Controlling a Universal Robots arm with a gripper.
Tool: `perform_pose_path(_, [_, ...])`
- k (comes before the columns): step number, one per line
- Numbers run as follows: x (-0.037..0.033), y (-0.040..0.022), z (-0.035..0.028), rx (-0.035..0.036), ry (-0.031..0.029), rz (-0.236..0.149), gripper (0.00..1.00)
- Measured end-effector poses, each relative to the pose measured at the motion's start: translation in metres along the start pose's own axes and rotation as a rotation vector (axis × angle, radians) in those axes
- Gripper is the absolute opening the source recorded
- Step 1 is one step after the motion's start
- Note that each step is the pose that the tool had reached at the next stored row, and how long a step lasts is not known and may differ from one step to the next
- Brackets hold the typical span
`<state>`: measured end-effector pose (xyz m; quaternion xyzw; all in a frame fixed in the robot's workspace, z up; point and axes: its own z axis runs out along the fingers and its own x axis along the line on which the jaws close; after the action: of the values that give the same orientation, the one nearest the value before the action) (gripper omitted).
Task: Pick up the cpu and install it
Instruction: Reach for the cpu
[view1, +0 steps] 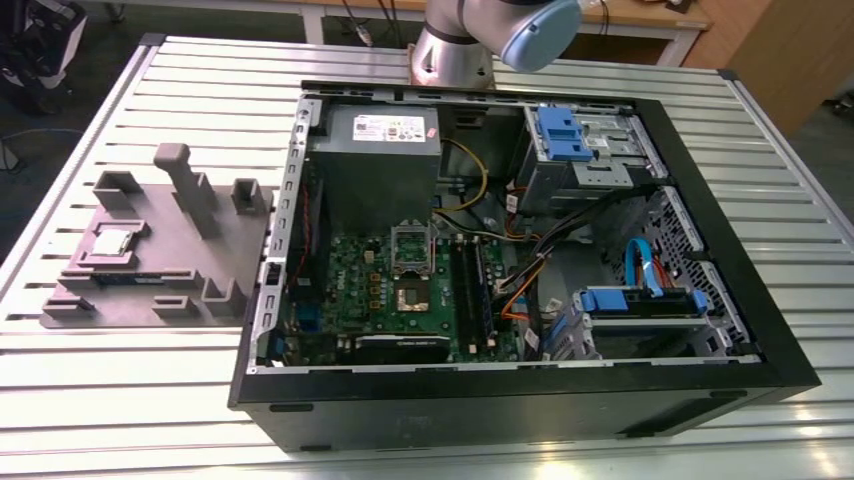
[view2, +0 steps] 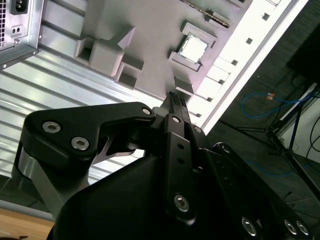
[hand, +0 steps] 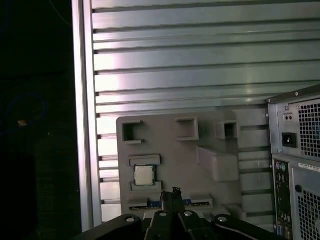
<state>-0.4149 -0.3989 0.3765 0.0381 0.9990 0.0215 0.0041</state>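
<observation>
Aluminium slatted table (view1: 120, 420) carries open black computer case (view1: 534, 415); grey fixture (view1: 174, 290) beside it, on exterior view's left. Cpu (view1: 112, 241) rests in fixture pocket, not yet picked up — board socket (view1: 407, 293) looks vacant. Gripper (hand: 174, 192) hangs clear of cpu, fingers closed together, holding nothing.

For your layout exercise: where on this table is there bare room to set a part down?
Bare table slats lie between the grey fixture and the near edge, and at the exterior view's right of the computer case. Crowded: inside the case, and the fixture's top.
</observation>
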Motion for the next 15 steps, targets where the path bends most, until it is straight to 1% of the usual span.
perform_pose_path(15, [0.0081, -0.0006, 0.0, 0.0, 0.0, 0.0, 0.1])
